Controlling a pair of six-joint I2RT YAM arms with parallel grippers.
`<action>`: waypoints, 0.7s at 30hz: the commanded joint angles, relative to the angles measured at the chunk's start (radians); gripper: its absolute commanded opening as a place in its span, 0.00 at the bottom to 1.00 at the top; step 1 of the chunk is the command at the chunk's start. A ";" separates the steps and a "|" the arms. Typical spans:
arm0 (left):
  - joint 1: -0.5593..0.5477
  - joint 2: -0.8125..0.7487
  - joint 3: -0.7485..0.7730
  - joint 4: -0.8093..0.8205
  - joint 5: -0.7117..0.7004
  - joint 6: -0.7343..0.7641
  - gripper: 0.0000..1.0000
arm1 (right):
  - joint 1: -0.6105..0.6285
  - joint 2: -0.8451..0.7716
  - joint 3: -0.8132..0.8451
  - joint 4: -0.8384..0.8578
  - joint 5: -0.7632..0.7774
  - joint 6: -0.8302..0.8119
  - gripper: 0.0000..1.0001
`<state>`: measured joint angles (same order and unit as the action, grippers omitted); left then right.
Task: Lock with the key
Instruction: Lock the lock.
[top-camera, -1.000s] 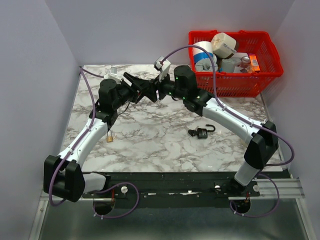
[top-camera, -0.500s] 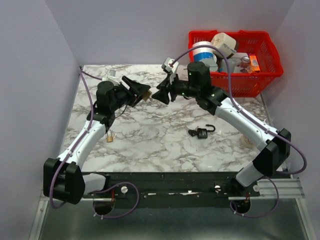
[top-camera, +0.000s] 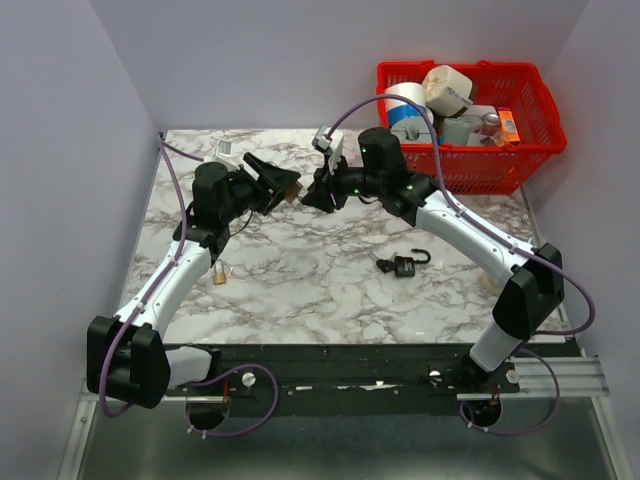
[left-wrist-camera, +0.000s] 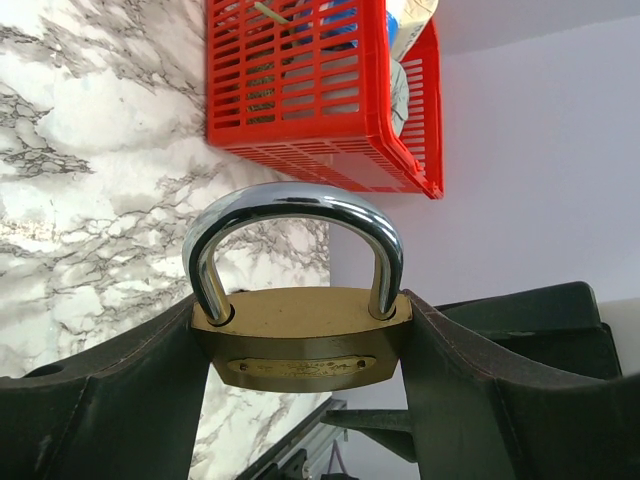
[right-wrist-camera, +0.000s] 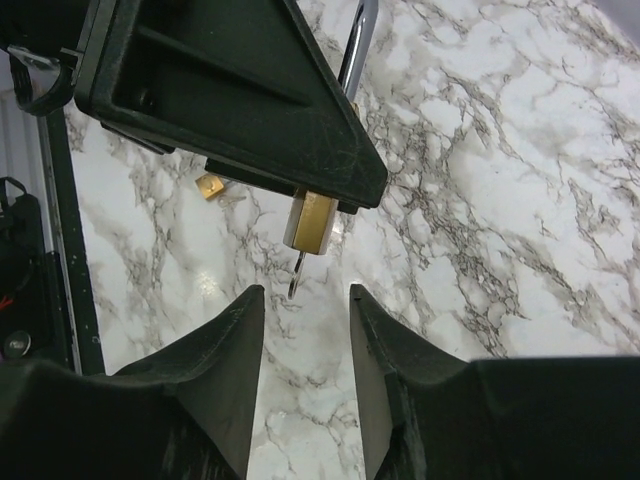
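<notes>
My left gripper (left-wrist-camera: 300, 335) is shut on a brass padlock (left-wrist-camera: 300, 340) with a chrome shackle (left-wrist-camera: 290, 205) seated in the body, held above the table's back middle (top-camera: 291, 189). In the right wrist view a thin metal key (right-wrist-camera: 296, 276) sticks out of the padlock's underside (right-wrist-camera: 314, 222). My right gripper (right-wrist-camera: 302, 292) faces it, open, with the key's tip just beyond the gap between the fingertips and nothing between them. From above, the right gripper (top-camera: 313, 193) is almost touching the left gripper (top-camera: 285, 184).
A black padlock (top-camera: 405, 264) with its shackle open lies on the marble table (top-camera: 300, 290) right of centre. A small brass padlock (top-camera: 219, 275) lies near the left arm. A red basket (top-camera: 470, 160) of items stands at the back right.
The right gripper pulled back to the right, away from the padlock, then came back left to it, and its jaws have narrowed. The left gripper kept hold of the padlock.
</notes>
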<state>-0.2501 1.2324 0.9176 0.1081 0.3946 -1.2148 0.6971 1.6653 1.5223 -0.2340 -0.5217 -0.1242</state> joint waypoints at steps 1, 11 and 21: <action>-0.002 -0.042 0.024 0.047 0.029 -0.015 0.05 | 0.005 0.033 0.056 0.001 0.002 0.015 0.44; -0.002 -0.042 0.029 0.045 0.020 -0.014 0.05 | 0.022 0.050 0.058 0.001 -0.001 0.031 0.41; 0.000 -0.036 0.030 0.051 0.018 -0.025 0.05 | 0.036 0.051 0.050 -0.008 0.014 0.014 0.39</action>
<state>-0.2504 1.2320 0.9176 0.0784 0.3943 -1.2152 0.7219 1.7039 1.5589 -0.2329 -0.5205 -0.1051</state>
